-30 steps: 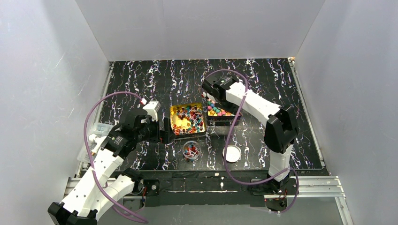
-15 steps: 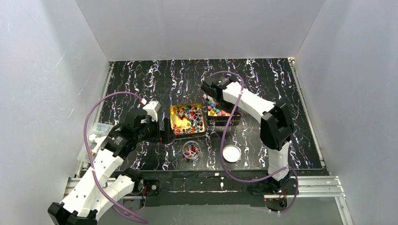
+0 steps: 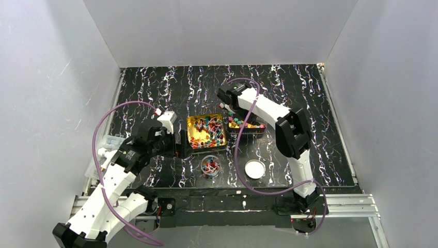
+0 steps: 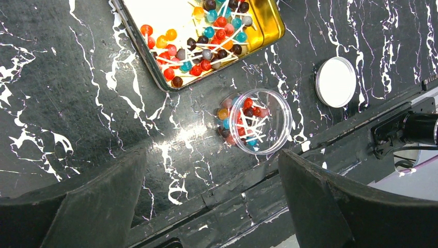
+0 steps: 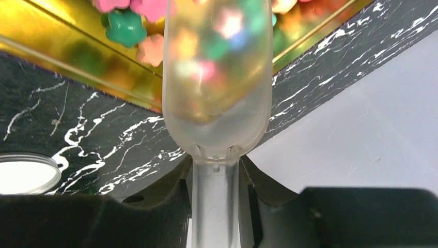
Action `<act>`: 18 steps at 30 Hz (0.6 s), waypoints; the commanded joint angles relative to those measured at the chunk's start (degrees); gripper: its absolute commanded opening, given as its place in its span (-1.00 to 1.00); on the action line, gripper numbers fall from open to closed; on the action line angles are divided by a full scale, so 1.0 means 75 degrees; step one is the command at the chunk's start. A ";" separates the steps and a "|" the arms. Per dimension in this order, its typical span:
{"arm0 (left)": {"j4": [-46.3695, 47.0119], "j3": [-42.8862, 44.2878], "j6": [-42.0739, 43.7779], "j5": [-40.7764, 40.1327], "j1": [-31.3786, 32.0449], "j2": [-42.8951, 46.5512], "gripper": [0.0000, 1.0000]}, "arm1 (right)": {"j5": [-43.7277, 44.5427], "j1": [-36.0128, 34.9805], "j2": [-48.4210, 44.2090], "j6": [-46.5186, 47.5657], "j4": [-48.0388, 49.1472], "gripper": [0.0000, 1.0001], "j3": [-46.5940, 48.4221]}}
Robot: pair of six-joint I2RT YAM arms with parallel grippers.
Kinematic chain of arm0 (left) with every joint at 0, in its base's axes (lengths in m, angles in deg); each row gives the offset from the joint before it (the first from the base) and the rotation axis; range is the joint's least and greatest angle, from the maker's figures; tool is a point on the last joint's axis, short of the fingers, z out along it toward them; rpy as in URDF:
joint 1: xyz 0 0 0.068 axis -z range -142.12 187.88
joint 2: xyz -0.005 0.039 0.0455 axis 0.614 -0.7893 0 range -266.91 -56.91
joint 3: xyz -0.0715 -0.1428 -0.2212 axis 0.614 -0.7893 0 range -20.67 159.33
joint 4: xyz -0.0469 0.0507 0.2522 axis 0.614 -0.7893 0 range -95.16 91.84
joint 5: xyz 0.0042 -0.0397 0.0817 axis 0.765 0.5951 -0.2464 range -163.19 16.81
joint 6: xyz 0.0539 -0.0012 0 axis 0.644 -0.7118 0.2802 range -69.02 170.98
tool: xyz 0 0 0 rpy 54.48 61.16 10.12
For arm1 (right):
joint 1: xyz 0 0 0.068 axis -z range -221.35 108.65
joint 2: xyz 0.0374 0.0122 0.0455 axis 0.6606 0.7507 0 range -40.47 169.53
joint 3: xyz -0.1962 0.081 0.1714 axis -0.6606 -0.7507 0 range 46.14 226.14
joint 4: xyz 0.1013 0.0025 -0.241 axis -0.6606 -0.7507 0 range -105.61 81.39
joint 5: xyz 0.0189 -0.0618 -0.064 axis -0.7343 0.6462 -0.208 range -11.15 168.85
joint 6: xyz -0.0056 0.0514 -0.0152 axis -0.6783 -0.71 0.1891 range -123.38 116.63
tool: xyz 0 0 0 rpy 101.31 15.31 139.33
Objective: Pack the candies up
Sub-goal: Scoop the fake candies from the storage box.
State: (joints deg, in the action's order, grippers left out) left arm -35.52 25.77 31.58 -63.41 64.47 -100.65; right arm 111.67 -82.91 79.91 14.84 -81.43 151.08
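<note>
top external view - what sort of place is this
Probably a robot lab test cell. Plain white panels box in a black marbled table, the left arm and right arm are bolted to a metal rail at its near edge, and a gold candy tin sits mid-table.

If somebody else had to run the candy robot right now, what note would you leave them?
The left hand is open and empty, hovering by the clear round tub.
The right hand is shut on the clear scoop, above the right gold tin of flower-shaped candies; colours show through, so it is probably loaded.
The left gold tin holds lollipops. The white lid lies off, beside the tub.
Done: the tub has some lollipops.
Left to do: probably tip the scoop into the tub, then fit the lid.
</note>
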 commanded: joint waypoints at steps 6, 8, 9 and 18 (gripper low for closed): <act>-0.0145 -0.0016 0.0158 -0.0229 -0.0041 -0.0048 0.97 | -0.0590 0.0100 0.1142 -0.0150 -0.0095 -0.97 0.1463; -0.0161 -0.0016 0.0164 -0.0258 -0.0041 -0.0070 0.97 | -0.0683 0.0146 0.1383 -0.0205 -0.0024 -0.97 0.1720; -0.0162 -0.0016 0.0162 -0.0267 -0.0041 -0.0079 0.97 | -0.0724 0.0165 0.1488 -0.0238 0.0028 -0.97 0.1837; -0.0198 0.0006 0.0188 -0.0366 -0.0041 -0.0195 0.97 | -0.1006 0.0421 0.1765 -0.0500 0.1138 -0.97 0.1866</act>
State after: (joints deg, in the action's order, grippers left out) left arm -35.96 25.77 31.98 -65.18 64.47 -101.75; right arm 106.34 -80.35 93.24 12.48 -78.13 164.37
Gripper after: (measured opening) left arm 0.983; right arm 0.382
